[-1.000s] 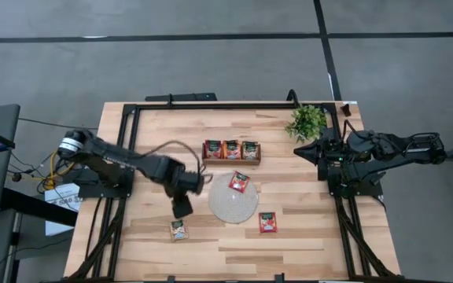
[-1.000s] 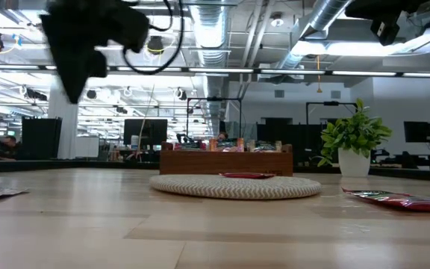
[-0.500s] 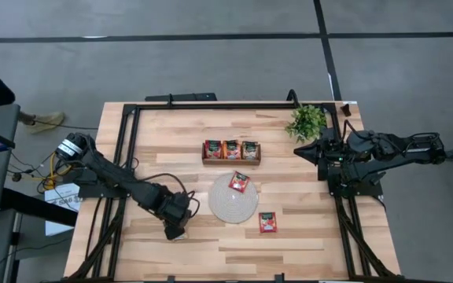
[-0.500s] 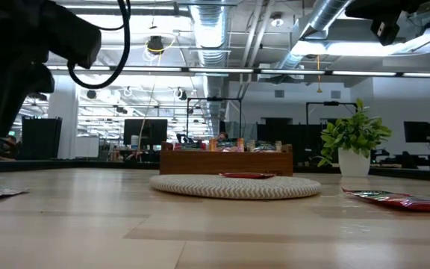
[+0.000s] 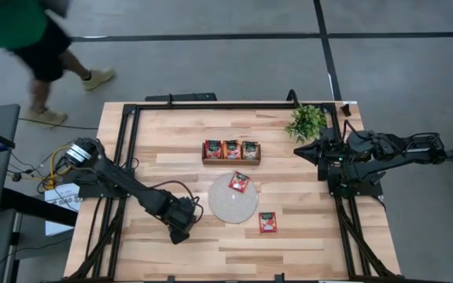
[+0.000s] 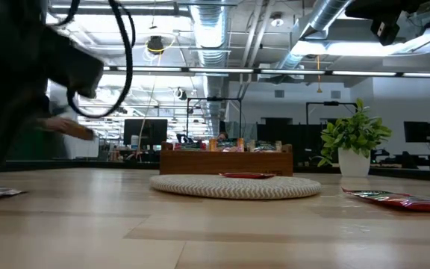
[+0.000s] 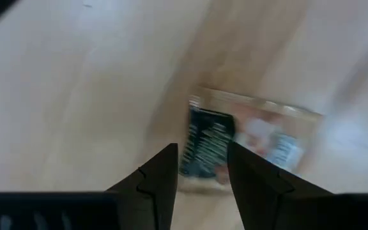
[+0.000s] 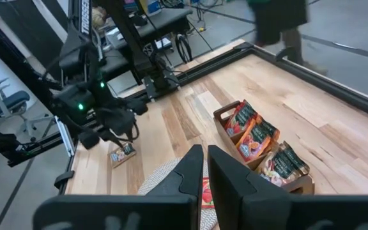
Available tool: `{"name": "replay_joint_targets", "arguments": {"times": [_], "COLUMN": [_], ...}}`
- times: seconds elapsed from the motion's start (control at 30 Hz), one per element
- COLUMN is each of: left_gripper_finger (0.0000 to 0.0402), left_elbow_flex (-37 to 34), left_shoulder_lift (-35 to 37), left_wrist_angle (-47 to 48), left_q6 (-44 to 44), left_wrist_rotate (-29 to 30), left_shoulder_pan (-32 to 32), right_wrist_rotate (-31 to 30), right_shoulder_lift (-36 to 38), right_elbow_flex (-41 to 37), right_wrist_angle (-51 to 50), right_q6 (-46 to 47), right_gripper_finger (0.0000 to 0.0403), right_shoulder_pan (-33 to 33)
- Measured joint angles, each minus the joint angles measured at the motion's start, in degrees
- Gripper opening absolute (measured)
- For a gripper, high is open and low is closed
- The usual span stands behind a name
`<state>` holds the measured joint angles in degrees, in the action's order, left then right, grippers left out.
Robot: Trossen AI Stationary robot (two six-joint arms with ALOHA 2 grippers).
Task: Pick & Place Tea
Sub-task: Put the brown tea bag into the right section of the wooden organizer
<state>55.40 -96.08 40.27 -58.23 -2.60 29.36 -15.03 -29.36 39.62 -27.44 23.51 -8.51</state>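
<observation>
— Hovering low over a pale tea sachet [image 7: 245, 140] near the counter's [image 5: 305, 244] front left: left gripper [image 5: 181, 230], fingers [image 7: 158, 185] parted, straddling the sachet's dark band, nothing held.

— And the right gripper [image 5: 299, 149]?

— Parked at the right edge beside the plant [image 5: 307, 120], fingers [image 8: 190, 169] pressed together, empty.

— Other tea?

— Resting on the round mat [image 5: 233, 200]: one red sachet [image 5: 239, 182]. Lying flat just right of the mat: another [image 5: 267, 222]. Standing in the wooden tray [image 5: 231, 160] behind the mat: three packs [image 8: 255, 138], one per compartment.

— Anything beyond?

— Walking past the far left corner: a person [image 5: 34, 35].
</observation>
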Motion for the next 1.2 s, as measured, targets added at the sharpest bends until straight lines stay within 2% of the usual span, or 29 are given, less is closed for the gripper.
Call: {"name": "replay_joint_targets", "arguments": {"times": [0.13, 0.47, 0.6, 0.73, 0.8, 0.93, 1.07, 1.2], "left_gripper_finger": [0.0126, 0.0121, 0.0088, 0.0026, 0.0008, 0.0002, 0.0, 0.0], "left_elbow_flex": [0.0, 0.4, 0.3, 0.3, 0.3, 0.6, 3.3, 5.8], "left_shoulder_lift": [-2.9, -6.3, -6.3, -6.3, -6.3, -6.2, -6.9, -7.0], "left_wrist_angle": [0.2, -1.2, -1.5, -1.9, -1.9, -1.5, 2.9, 6.8], "left_q6": [0.2, 0.8, 0.6, 0.6, 0.6, -0.3, -0.3, 0.3], "left_wrist_rotate": [2.9, 2.6, 4.4, 6.1, 7.3, 9.1, 15.5, 17.7], "left_shoulder_pan": [0.0, 0.2, 0.2, 0.3, 0.3, 0.3, 0.3, 0.2], "right_wrist_rotate": [0.0, 0.0, 0.0, 0.0, 0.0, 0.0, 0.1, 0.1], "right_shoulder_lift": [0.0, 0.0, 0.0, 0.0, 0.0, 0.0, 0.0, 0.0], "right_elbow_flex": [0.0, 0.0, 0.0, 0.0, 0.0, 0.0, 0.0, 0.0], "right_wrist_angle": [0.0, 0.0, 0.0, 0.0, 0.0, 0.0, 0.0, 0.0], "right_q6": [0.0, 0.0, 0.0, 0.0, 0.0, 0.0, 0.0, 0.0], "right_gripper_finger": [0.0017, 0.0017, 0.0017, 0.0017, 0.0017, 0.0017, 0.0017, 0.0017], "right_shoulder_pan": [0.0, 0.0, 0.0, 0.0, 0.0, 0.0, 0.0, 0.0]}}
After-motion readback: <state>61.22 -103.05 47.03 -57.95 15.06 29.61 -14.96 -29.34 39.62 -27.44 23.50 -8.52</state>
